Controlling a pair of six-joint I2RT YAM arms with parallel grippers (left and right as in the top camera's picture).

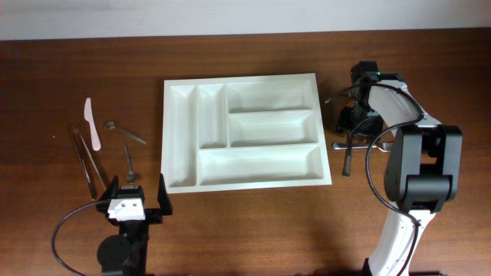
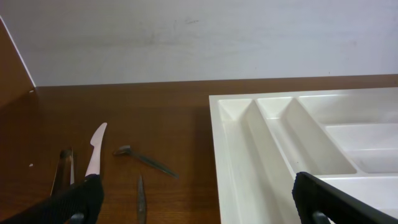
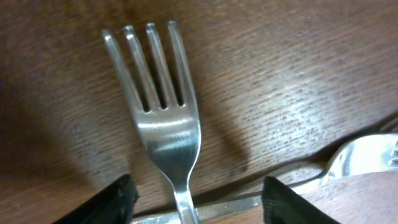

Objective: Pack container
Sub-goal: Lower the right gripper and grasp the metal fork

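Observation:
The white cutlery tray (image 1: 242,79) lies mid-table with all five compartments bare; its left part shows in the left wrist view (image 2: 224,155). My right gripper (image 1: 355,116) is low over a small pile of metal cutlery just right of the tray. In the right wrist view a steel fork (image 3: 158,118) lies on the wood, tines pointing away. The open fingers (image 3: 196,199) stand either side of its neck without touching it. My left gripper (image 1: 136,201) is open and empty near the front left, short of the tray's corner.
Left of the tray lie a white plastic knife (image 1: 92,124), metal tongs (image 1: 88,161), a spoon (image 1: 125,133) and a smaller utensil (image 1: 129,162). Under the fork a flat metal handle (image 3: 236,202) crosses; another utensil's head (image 3: 367,152) is at right. The fork's handle pokes out of the pile.

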